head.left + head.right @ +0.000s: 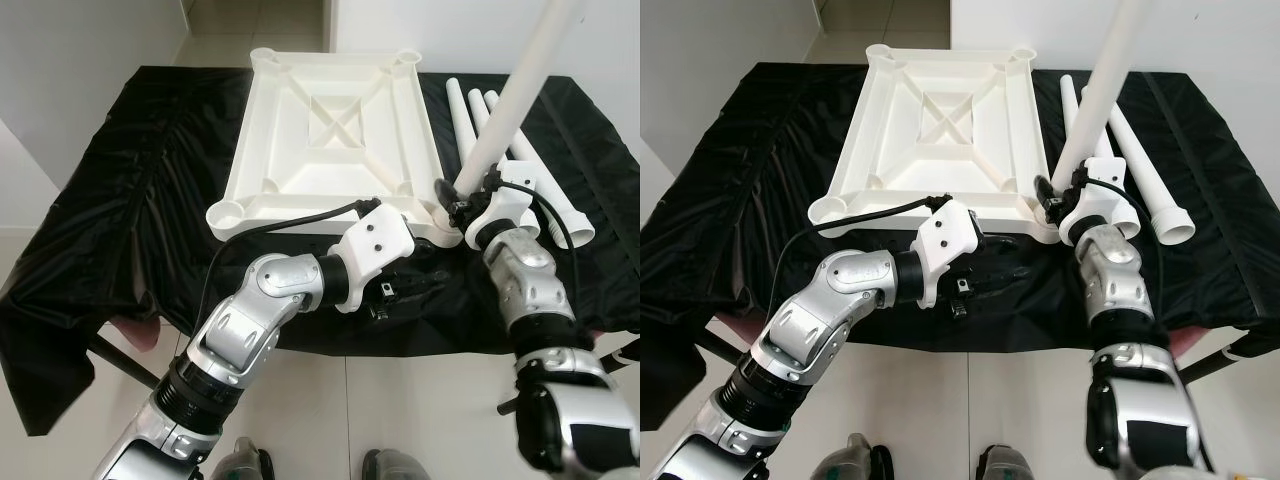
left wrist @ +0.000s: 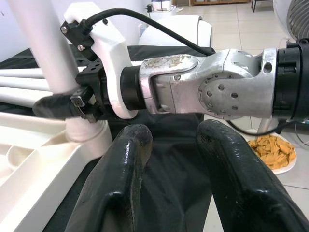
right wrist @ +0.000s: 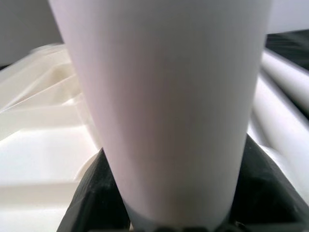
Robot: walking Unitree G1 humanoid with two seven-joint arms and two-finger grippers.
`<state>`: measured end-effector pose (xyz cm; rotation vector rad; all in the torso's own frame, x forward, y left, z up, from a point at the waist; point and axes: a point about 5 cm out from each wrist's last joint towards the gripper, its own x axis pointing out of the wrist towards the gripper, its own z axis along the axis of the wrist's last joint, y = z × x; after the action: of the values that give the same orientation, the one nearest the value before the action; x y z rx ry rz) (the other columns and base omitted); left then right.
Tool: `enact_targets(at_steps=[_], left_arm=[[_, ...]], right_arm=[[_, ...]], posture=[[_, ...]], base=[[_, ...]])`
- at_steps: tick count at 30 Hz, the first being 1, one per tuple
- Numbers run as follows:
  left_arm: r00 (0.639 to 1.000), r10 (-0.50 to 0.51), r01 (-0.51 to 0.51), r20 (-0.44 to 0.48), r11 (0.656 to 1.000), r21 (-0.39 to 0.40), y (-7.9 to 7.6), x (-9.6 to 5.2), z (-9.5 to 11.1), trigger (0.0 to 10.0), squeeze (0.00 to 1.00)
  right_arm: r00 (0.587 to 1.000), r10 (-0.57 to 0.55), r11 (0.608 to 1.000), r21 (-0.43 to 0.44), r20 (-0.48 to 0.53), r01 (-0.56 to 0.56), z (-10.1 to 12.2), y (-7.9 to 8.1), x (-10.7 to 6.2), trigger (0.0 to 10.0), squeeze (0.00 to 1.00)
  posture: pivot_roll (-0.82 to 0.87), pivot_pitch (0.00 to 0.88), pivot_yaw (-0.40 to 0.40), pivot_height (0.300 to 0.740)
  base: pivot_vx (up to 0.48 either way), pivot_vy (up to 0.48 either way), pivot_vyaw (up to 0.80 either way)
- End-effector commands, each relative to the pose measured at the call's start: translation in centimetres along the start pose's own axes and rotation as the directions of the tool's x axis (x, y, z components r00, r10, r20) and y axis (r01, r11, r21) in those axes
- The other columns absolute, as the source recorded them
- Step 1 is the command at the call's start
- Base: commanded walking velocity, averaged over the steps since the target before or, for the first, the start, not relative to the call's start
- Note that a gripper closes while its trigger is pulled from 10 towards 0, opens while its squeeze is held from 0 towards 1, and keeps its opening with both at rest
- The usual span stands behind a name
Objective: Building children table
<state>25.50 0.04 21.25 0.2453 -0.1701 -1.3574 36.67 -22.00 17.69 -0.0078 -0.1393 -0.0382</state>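
Observation:
A white tabletop (image 1: pixel 330 130) lies upside down on the black cloth (image 1: pixel 140 170). My right gripper (image 1: pixel 462 205) is shut on a white table leg (image 1: pixel 515 95). It holds the leg nearly upright, with the leg's foot at the tabletop's near right corner socket (image 1: pixel 440 212). In the right wrist view the leg (image 3: pixel 164 106) sits between black fingers (image 3: pixel 87 193). My left gripper (image 1: pixel 410 285) hovers low over the cloth just in front of the tabletop's near edge. It stands open (image 2: pixel 169 145) with nothing between its fingers (image 2: pixel 125 183), pointing toward the right gripper (image 2: pixel 72 104).
Spare white legs (image 1: pixel 480 115) lie side by side on the cloth right of the tabletop. The table's front edge is close to my body, with tiled floor (image 1: pixel 330 420) below. A plate of yellow chips (image 2: pixel 273 150) sits on the floor.

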Motion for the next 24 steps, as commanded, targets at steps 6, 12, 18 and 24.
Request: enact_targets(at_steps=[6, 12, 18, 24], left_arm=[[1.000, 0.014, -0.014, -0.003, 1.000, 0.001, -0.2, 0.1, 0.0, 10.0, 0.00], [1.000, 0.015, -0.015, -0.003, 1.000, 0.000, -0.1, 0.2, 0.0, 10.0, 0.00], [1.000, 0.021, -0.021, -0.001, 1.000, 0.002, -0.1, 0.1, 0.0, 10.0, 0.00], [1.000, 0.022, -0.022, 0.000, 1.000, 0.002, 0.0, 0.1, 0.1, 10.0, 0.00]], right_arm=[[0.973, -0.225, 0.974, 0.038, 0.052, 0.224, 0.6, -0.9, -0.6, 10.0, 0.00], [0.952, -0.306, 0.951, 0.046, 0.010, 0.305, -0.1, 1.0, -1.6, 10.0, 0.00], [0.967, -0.253, 0.967, 0.042, 0.012, 0.253, 0.2, 2.1, -1.4, 10.0, 0.00], [0.970, -0.243, 0.970, 0.036, 0.021, 0.242, 0.4, 2.3, -1.4, 10.0, 0.03]], posture=[[-0.07, 0.075, 0.054, 0.740], [-0.06, 0.074, 0.050, 0.740], [-0.06, 0.073, 0.049, 0.740], [-0.07, 0.075, 0.047, 0.740]], base=[[0.000, 0.000, 0.00], [0.000, 0.000, 0.00], [0.000, 0.000, 0.00], [0.000, 0.000, 0.00]])
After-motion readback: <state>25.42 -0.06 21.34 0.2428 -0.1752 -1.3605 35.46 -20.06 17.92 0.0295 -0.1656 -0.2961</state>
